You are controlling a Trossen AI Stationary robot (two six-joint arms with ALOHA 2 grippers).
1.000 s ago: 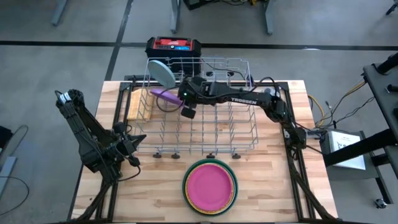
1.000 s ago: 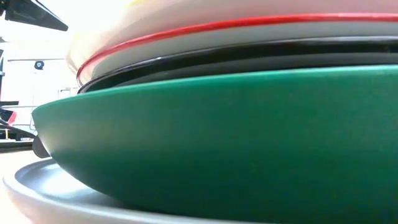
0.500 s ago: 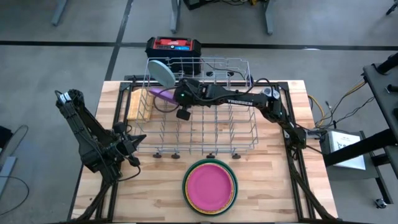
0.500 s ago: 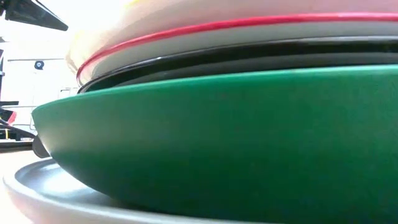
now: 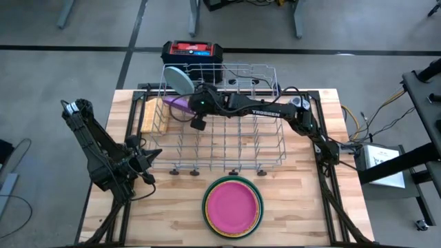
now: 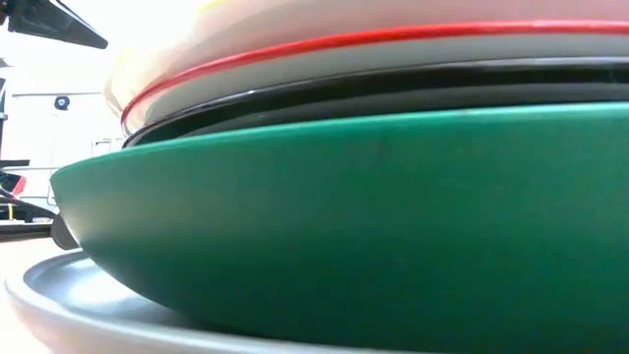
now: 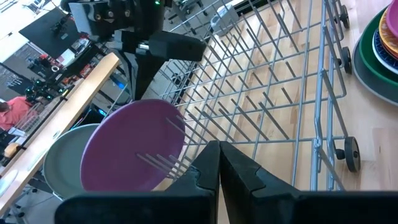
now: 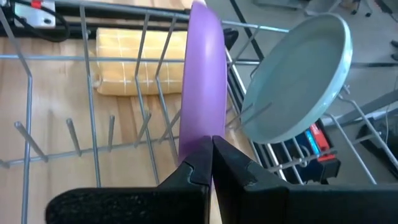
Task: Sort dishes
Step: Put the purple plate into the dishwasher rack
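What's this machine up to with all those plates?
It is sorting dishes. The right gripper reaches across the wire dish rack and is shut on the edge of a purple plate standing upright in the rack, beside a pale blue plate. More plates sit stacked at the table's front, a pink plate on top. The left gripper waits, shut, beside the rack.

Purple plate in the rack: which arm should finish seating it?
Right. The right gripper is shut on the purple plate inside the dish rack. The left gripper waits shut beside the rack, holding nothing.
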